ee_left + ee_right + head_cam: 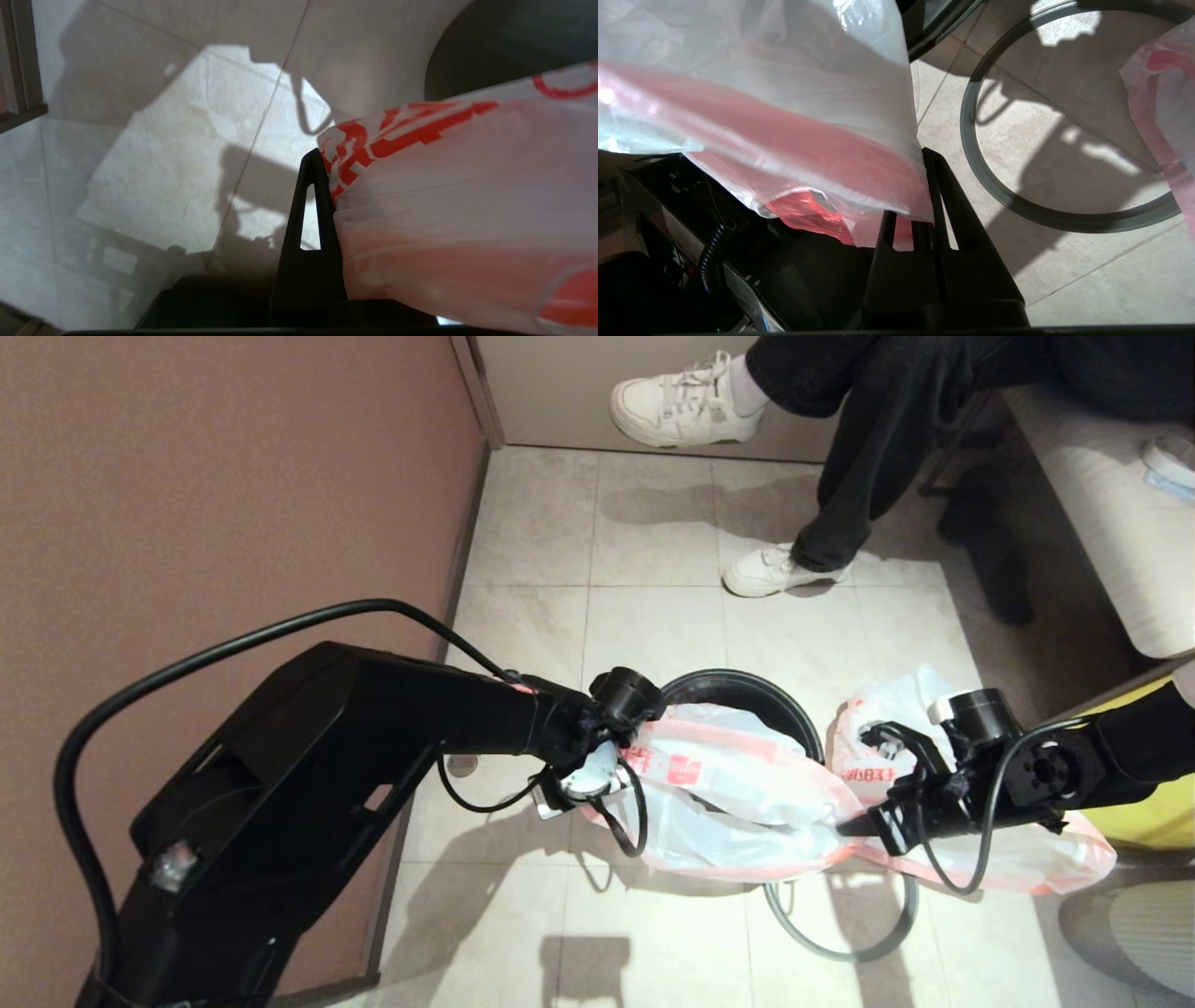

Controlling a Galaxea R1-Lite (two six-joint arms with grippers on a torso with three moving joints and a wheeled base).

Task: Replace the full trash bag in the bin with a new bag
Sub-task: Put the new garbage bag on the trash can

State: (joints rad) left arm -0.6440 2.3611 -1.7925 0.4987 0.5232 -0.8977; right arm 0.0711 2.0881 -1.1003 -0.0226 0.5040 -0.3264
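New bag (738, 793) stretched over bin (747, 686) edge, pinched by left end effector (611, 775) and right end effector (854, 823).

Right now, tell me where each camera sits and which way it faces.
Head view: on the head, looking down at tiled floor, small round black plastic bin and thin translucent white plastic new bag; left gripper and right gripper show.
Left wrist view: behind the left gripper, facing floor and bin; one finger shows, pinching the bag.
Right wrist view: behind the right gripper, facing the loose grey ring on the floor; fingers pinch the bag.
Shared: all three show the new bag.
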